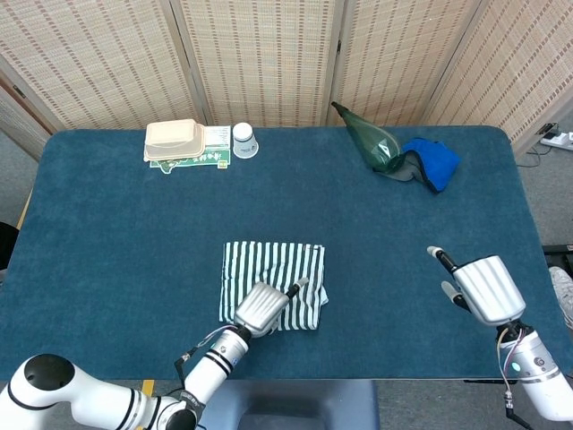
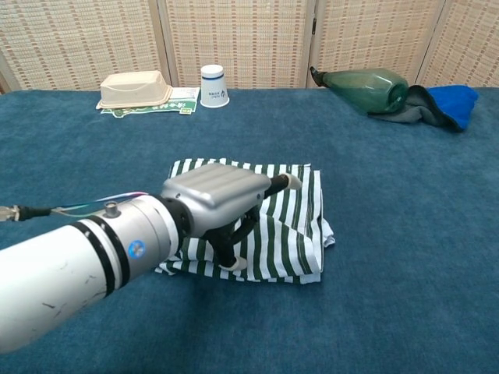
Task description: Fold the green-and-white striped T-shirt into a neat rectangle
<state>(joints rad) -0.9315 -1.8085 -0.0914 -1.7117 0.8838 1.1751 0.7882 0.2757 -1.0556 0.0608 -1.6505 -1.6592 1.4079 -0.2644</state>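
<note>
The green-and-white striped T-shirt [image 1: 271, 266] [image 2: 295, 222] lies folded into a rough rectangle on the blue table, near the front centre; its right edge is a little rumpled. My left hand [image 1: 262, 307] [image 2: 217, 196] hovers over the shirt's near edge with its thumb stretched out and its fingers [image 2: 234, 261] bent down onto the cloth, gripping nothing. My right hand [image 1: 483, 288] is open above bare table far to the right of the shirt, seen only in the head view.
At the back left sit a beige lidded box [image 1: 172, 138] on green packets and a white paper cup [image 1: 243, 140]. A green bottle [image 1: 372, 139] lies at the back right against a blue cloth [image 1: 434, 161]. The table's front edge [image 1: 376, 378] is close behind the left hand.
</note>
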